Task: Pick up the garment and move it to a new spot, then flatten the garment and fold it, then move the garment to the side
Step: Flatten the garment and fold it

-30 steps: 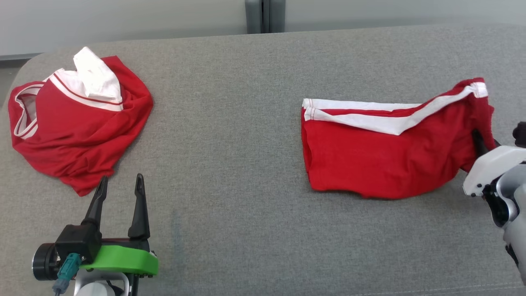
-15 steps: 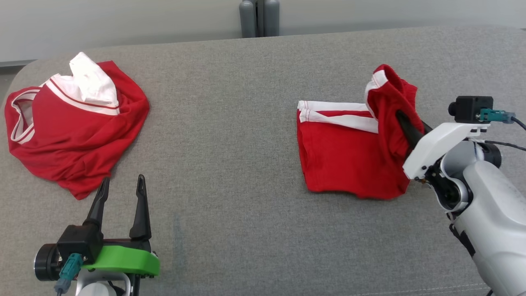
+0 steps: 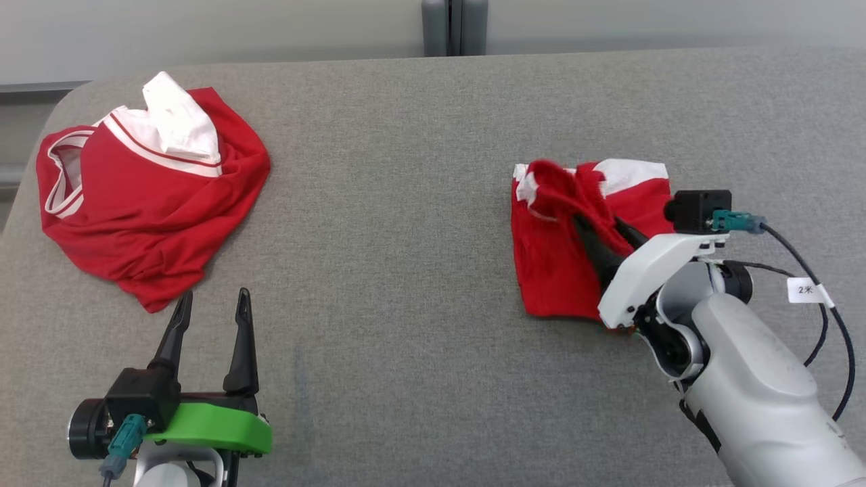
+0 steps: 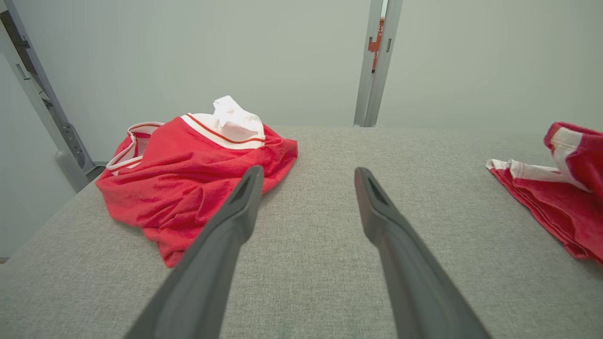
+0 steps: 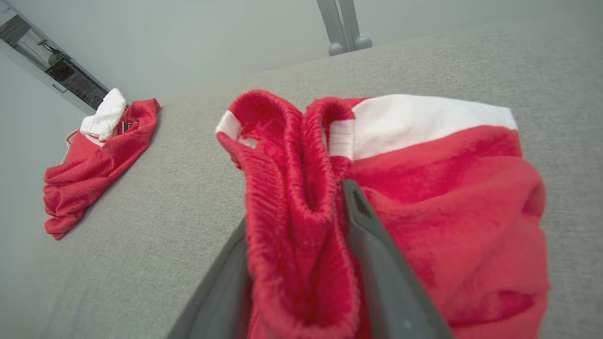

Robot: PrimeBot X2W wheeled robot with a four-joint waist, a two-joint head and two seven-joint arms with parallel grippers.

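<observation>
Finds red shorts (image 3: 555, 270) with white trim on the right half of the grey table (image 3: 406, 237), well in from the far edge and nearer the middle than the right edge. Notes them folded over on themselves, the lower layer flat on the table and the upper edge heaped in a ridge across the top. Places the right gripper (image 3: 597, 222) over the near right part of the shorts, fingers pointing toward the far left. Sees its fingers (image 5: 377, 263) parted roughly halfway, with a loose loop of the elastic waistband standing between them; judges the loop rounded, not pinched flat, so records no firm hold. Places the left gripper (image 3: 214, 294) by the near left corner, above bare table, fingers spread fully apart and holding nothing. Records a second garment, a crumpled red and white shirt (image 3: 149, 203), at the far left corner, well apart from the shorts and near the left gripper's fingertips. Notes two grey posts (image 3: 453, 27) behind the far edge.
</observation>
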